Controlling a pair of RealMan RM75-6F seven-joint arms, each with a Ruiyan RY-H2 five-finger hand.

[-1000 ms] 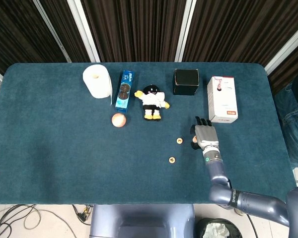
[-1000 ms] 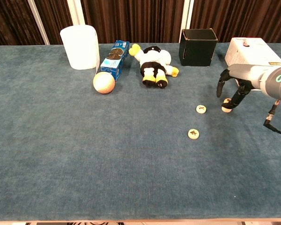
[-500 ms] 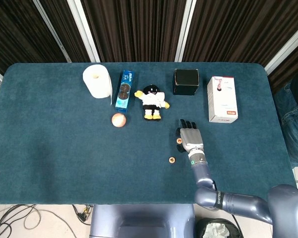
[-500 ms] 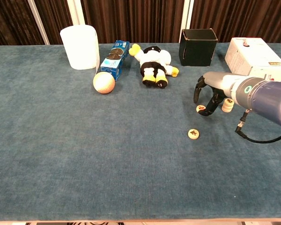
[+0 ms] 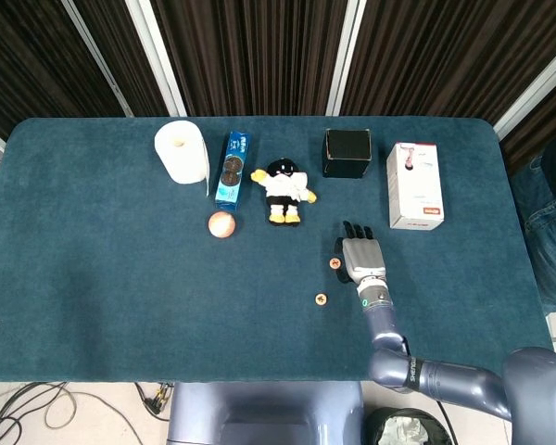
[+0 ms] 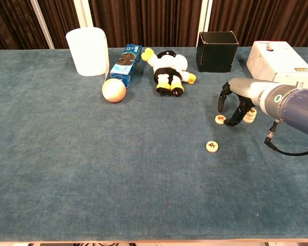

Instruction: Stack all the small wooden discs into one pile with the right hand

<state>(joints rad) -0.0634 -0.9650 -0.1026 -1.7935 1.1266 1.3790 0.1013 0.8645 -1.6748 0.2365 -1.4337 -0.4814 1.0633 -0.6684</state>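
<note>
Your right hand (image 6: 235, 106) hangs over table (image 6: 92, 169), fingers curled down and apart, holding nothing as far as chest view shows. Near disc (image 6: 220, 119) at fingertips, hand's 8 o'clock. Small pile (image 6: 250, 115) at hand's 4 o'clock, partly hidden behind fingers. Loose disc (image 6: 212, 146) further out at 7 o'clock (open cloth around it). Left hand unseen.

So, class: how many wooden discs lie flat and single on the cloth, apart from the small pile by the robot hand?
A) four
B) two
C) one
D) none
B: one disc lies under the fingers of the right robot hand, another disc lies alone nearer the camera, and the pile stands just behind the hand.
</note>
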